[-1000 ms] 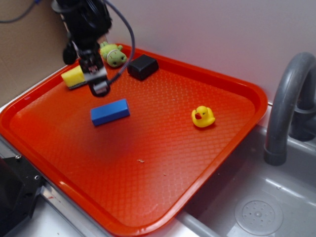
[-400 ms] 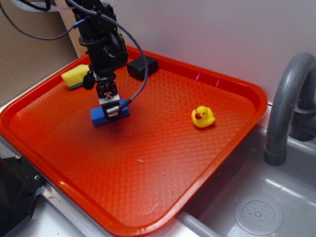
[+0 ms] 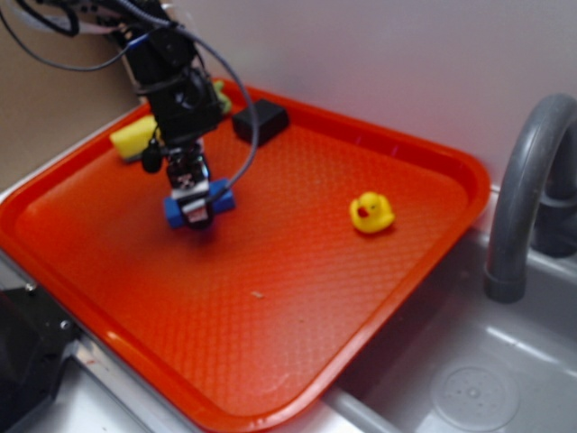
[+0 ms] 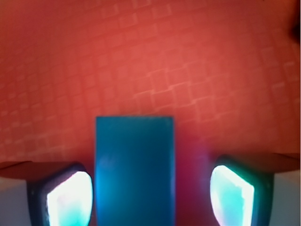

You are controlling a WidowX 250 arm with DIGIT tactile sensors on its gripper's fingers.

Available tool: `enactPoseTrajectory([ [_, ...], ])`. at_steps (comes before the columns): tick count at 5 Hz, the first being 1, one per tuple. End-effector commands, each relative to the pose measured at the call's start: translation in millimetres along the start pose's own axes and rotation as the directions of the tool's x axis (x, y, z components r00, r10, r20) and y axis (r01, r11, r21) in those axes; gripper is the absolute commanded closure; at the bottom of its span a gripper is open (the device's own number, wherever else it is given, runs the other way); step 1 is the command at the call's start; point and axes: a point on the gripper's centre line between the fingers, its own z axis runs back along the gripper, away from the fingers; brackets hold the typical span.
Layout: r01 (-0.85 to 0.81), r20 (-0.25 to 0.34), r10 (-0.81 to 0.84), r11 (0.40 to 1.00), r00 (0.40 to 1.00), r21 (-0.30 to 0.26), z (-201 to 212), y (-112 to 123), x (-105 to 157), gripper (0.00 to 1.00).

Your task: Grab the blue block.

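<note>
The blue block [image 3: 224, 196] lies flat on the red tray [image 3: 297, 298], at its left middle. My gripper [image 3: 196, 215] has come down over the block and straddles it, so only the block's two ends show in the exterior view. In the wrist view the blue block [image 4: 135, 169] runs between the two fingers. My gripper [image 4: 150, 197] is open. The left fingertip [image 4: 68, 197] sits right beside the block. A gap of red tray separates the block from the right fingertip [image 4: 233, 195].
A yellow sponge [image 3: 132, 137] and a black cuboid block [image 3: 260, 121] lie at the tray's back left. A green toy [image 3: 219, 93] is mostly hidden behind the arm. A yellow rubber duck [image 3: 370, 213] stands to the right. A grey faucet [image 3: 523, 198] and a sink basin [image 3: 469, 379] lie beyond the tray's right edge.
The arm has come almost straight down onto the blue block. In the last half second it lowered further and the fingers now flank the block.
</note>
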Motion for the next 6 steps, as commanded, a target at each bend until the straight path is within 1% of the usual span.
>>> enactPoseTrajectory([
  [1,0.043,0.018,-0.044,0.999,0.999,0.014,2,-19,5,0.00],
  [2,-0.013,-0.054,0.024,0.983,0.998,0.181,2,-21,8,1.00],
  [4,-0.049,-0.066,0.065,0.973,0.996,0.225,2,-20,5,1.00],
  [5,-0.080,-0.053,0.093,0.974,0.994,0.210,27,-18,7,1.00],
  [6,-0.245,-0.042,0.265,0.932,0.963,0.266,77,-19,14,1.00],
])
